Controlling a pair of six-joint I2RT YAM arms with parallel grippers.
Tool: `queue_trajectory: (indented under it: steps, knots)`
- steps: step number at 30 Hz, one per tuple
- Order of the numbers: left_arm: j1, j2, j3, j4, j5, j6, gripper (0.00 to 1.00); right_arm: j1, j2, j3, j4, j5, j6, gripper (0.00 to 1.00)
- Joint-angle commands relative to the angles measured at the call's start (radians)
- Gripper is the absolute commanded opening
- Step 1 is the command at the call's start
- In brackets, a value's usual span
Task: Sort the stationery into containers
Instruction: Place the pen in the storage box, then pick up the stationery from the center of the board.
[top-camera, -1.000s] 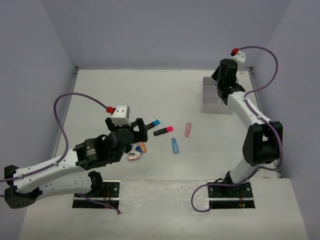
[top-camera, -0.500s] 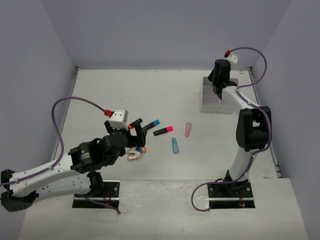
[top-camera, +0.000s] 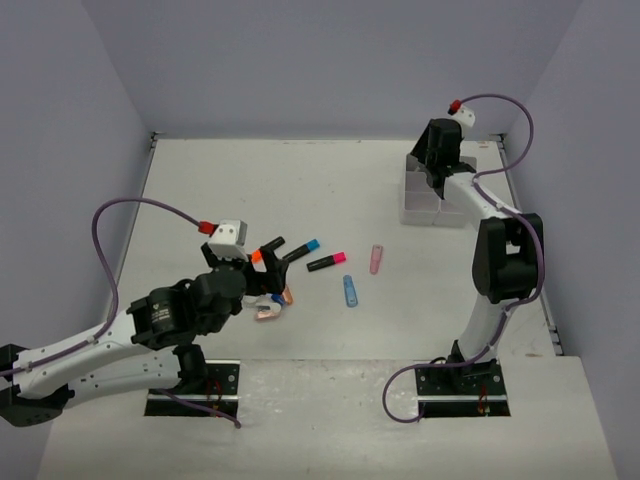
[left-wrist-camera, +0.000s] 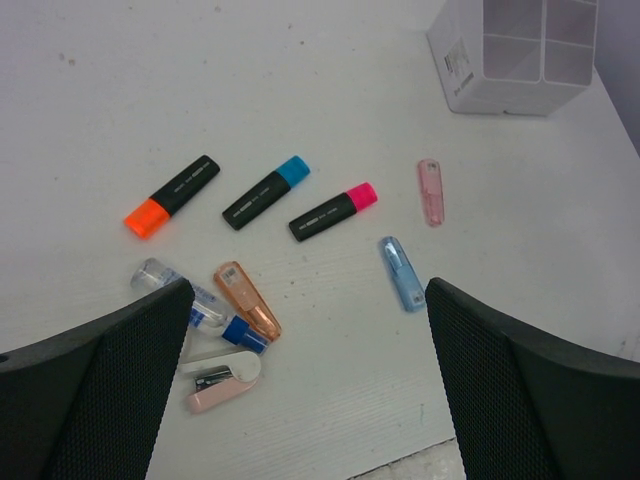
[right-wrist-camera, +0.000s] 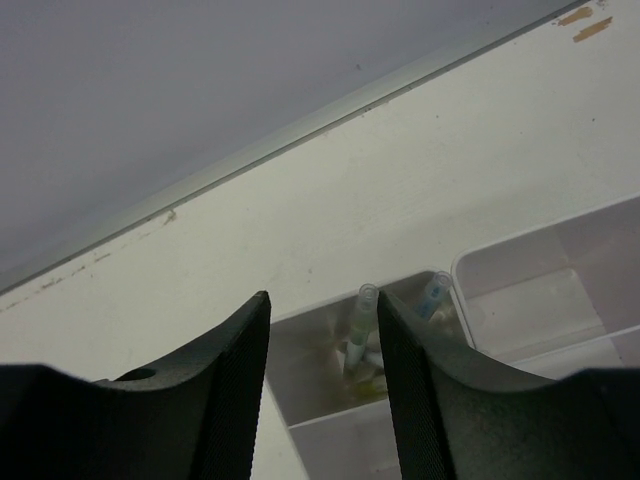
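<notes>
Tabletop (left-wrist-camera: 300, 80) highlighters (left-wrist-camera: 265, 193) lie below parted left fingers (left-wrist-camera: 90, 390).

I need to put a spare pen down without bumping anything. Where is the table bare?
The table is bare and wide beyond the three highlighters, as far as the organiser, and also right of the pink piece. It is crowded in the pile around the copper piece.

We read no legible text: sticker (left-wrist-camera: 460, 63) on organiser box (left-wrist-camera: 520, 97) wall, white print on highlighters (left-wrist-camera: 252, 204) (both too small).
</notes>
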Motion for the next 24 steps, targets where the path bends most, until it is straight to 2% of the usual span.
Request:
queue_trajectory:
  steps: [1,3,5,6,7,10,11,13,15,19,24]
  knots:
    - [0.004,0.041,0.01,-0.121,-0.12,-0.102,1.0,0.012,-0.165,-0.025,-0.021,-0.016,-0.01,0.47]
    - [0.03,0.085,0.027,-0.178,-0.152,-0.163,1.0,0.04,-0.264,-0.034,-0.072,-0.02,-0.014,0.43]
    - [0.102,0.148,0.046,-0.22,-0.111,-0.21,1.0,0.094,-0.341,-0.008,-0.209,-0.054,-0.032,0.42]
    - [0.133,0.173,0.049,-0.215,-0.111,-0.206,1.0,0.094,-0.341,-0.008,-0.26,-0.055,-0.032,0.43]
    - [0.178,0.208,0.05,-0.183,-0.032,-0.174,1.0,0.171,-0.388,0.007,-0.351,-0.056,-0.048,0.43]
    - [0.205,0.286,0.076,-0.143,0.004,-0.146,1.0,0.274,-0.437,-0.013,-0.561,-0.024,-0.022,0.53]
    - [0.205,0.3,0.076,-0.145,0.003,-0.146,1.0,0.295,-0.451,-0.036,-0.585,-0.031,-0.006,0.53]
    - [0.208,0.326,0.112,-0.139,0.021,-0.116,1.0,0.334,-0.488,-0.14,-0.619,-0.096,0.036,0.66]
    - [0.211,0.343,0.141,-0.138,0.05,-0.07,1.0,0.365,-0.513,-0.235,-0.644,-0.128,0.084,0.68]
    - [0.211,0.317,0.162,-0.159,0.082,-0.031,1.0,0.394,-0.51,-0.357,-0.642,-0.159,0.118,0.67]
    - [0.211,0.244,0.124,-0.093,0.174,-0.011,1.0,0.394,-0.396,-0.391,-0.644,-0.173,0.134,0.59]
